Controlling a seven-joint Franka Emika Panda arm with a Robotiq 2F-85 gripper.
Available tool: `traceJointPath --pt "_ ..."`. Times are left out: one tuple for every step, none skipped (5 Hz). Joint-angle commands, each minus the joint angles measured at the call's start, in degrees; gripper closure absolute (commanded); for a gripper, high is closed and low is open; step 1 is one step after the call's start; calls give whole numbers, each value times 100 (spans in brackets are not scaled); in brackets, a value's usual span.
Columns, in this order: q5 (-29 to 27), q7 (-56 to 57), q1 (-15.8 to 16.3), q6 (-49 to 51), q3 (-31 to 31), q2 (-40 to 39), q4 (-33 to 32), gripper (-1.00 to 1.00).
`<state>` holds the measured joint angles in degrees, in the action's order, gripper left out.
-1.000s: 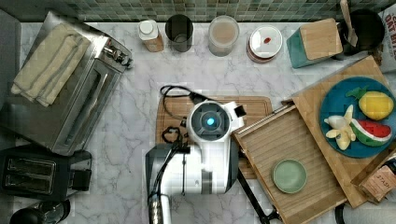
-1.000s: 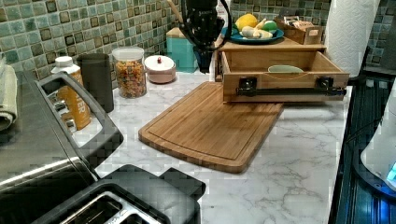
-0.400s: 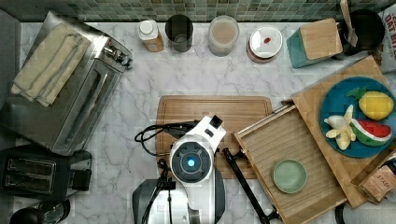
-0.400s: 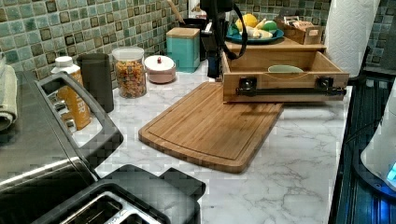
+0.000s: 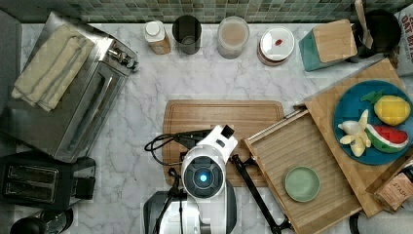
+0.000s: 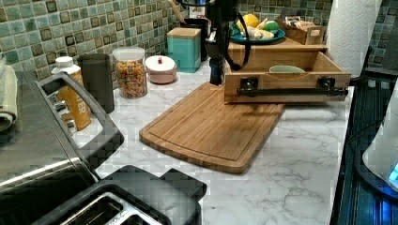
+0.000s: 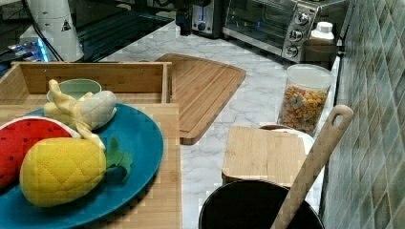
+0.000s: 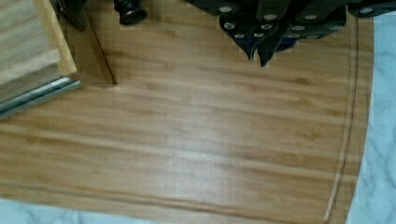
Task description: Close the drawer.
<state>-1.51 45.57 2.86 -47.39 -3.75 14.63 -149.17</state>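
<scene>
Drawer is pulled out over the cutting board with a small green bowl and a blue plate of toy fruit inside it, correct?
Not quite. The drawer holds only the green bowl; the top view shows the blue plate sitting on the wooden top above it. The rest is right.

Open drawer (image 7: 90, 76) holding green bowl (image 7: 74, 88), near blue plate (image 7: 129, 148) and cutting board (image 7: 205, 88)

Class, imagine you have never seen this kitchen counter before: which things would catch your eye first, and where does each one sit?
The blue plate of toy fruit stands out at the top view's right, on a wooden slab. Just below it the drawer is pulled open over the cutting board, with a small green bowl inside. The white robot arm hangs over the board beside the drawer's black handle, its gripper shut.
</scene>
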Motion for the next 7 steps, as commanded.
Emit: traceJointPath --pt "359 1705 -133 -47 366 275 -948 100" --pt "449 2002 -230 -166 500 468 -1269 100" --pt "599 2352 -354 -125 658 660 -1515 100" --pt "773 2750 -751 -257 568 604 -1620 100" --pt "1078 2925 -770 -445 850 299 -1650 100" --pt "1148 2899 -939 -186 729 143 -1595 100" --pt "1060 2676 -921 198 635 182 -1575 100"
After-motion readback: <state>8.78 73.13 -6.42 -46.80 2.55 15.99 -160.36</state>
